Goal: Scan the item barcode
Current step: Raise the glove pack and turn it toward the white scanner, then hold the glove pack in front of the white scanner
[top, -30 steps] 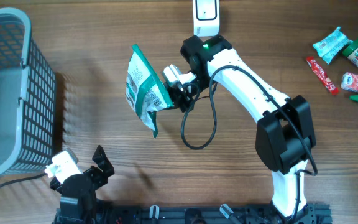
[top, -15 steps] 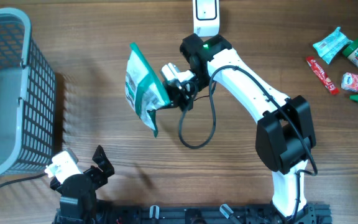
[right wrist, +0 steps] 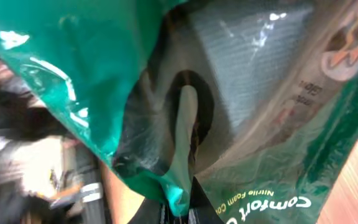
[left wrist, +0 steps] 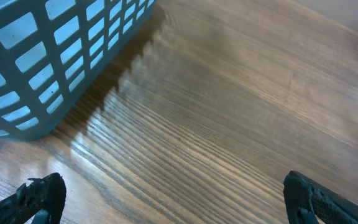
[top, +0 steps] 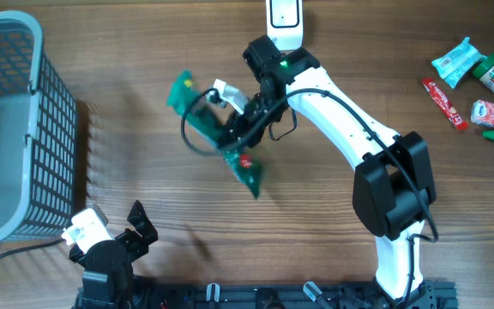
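Note:
The item is a green plastic package [top: 245, 172] with white print. It hangs above the table's middle and shows almost edge-on in the overhead view. My right gripper [top: 234, 129] is shut on its crumpled edge, just below the white scanner [top: 283, 21] at the far edge. In the right wrist view the package [right wrist: 260, 124] fills the frame and my right gripper [right wrist: 182, 208] pinches a fold of it at the bottom. No barcode shows in any view. My left gripper [top: 135, 225] rests open at the near left; in its own view the left gripper [left wrist: 179, 202] holds nothing over bare wood.
A blue-grey mesh basket [top: 54, 129] stands at the left edge, and its wall [left wrist: 42, 56] is close ahead of the left gripper. Several small packets and bottles [top: 474, 73] lie at the far right. The right arm's black cable [top: 189, 137] loops beside the package.
The right wrist has turned. The package went from showing its printed face upward to nearly edge-on, with its lower end swung down and right. The left arm has not moved.

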`<state>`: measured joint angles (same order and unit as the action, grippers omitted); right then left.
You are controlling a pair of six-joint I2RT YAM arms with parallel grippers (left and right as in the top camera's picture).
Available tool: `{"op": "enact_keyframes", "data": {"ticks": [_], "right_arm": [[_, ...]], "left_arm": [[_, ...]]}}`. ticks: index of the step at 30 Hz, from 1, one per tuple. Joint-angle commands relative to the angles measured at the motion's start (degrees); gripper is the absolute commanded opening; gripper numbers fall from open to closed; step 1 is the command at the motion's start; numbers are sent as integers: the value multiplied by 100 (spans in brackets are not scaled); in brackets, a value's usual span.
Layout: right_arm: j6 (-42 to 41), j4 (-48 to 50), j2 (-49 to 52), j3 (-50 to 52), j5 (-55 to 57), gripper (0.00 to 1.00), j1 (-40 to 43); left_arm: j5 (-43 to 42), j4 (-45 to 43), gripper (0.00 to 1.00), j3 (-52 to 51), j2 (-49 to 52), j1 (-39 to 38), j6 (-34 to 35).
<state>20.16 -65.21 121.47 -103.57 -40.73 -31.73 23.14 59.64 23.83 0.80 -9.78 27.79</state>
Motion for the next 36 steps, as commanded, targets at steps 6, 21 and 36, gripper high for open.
{"op": "enact_keyframes", "data": {"ticks": [6,21,36], "right_arm": [[-2765,-509,-181,-98,3058,4,46],[-3165,-1624,-1244,503,3799,5,57],[662,-1480,-2826,1766,-1075,4,138]], "left_arm": [[74,-11,100,-26,-42,31,57],[72,-11,100,-26,-42,31,59],[74,-11,100,-26,-42,31,57]]}}
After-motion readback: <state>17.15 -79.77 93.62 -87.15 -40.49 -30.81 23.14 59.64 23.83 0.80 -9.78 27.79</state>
